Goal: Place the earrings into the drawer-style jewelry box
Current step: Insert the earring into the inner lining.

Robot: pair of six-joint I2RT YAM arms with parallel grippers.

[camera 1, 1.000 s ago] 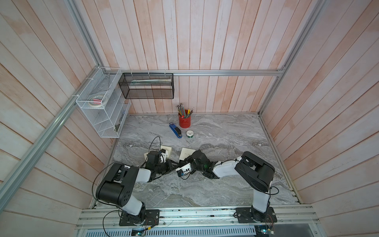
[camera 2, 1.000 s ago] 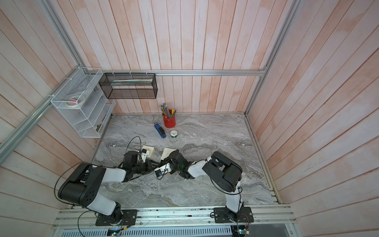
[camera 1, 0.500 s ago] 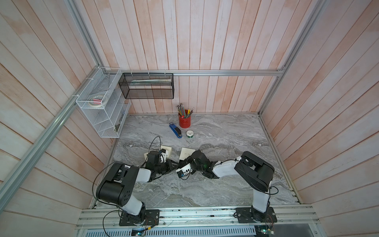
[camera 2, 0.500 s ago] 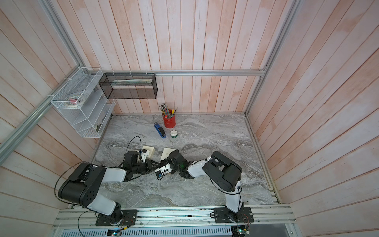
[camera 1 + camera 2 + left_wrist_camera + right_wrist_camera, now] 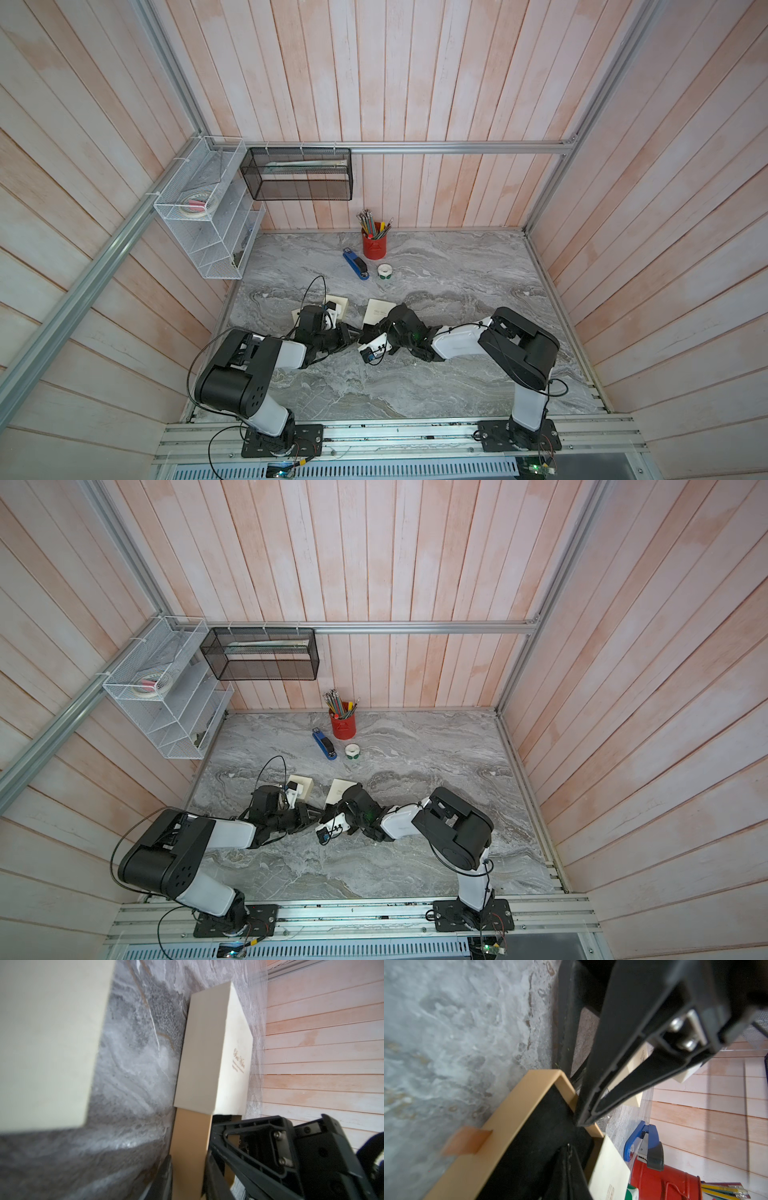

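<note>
Earrings, too small for me to find, I judged light, slippery and easily bent, best pinched by the post; my left fingers [image 5: 164, 1180] clamped the open drawer [image 5: 512, 1109] of the box [image 5: 203, 1053] on the worktop [image 5: 446, 1022], my right fingers [image 5: 566, 1167] closed over its lining.
</note>
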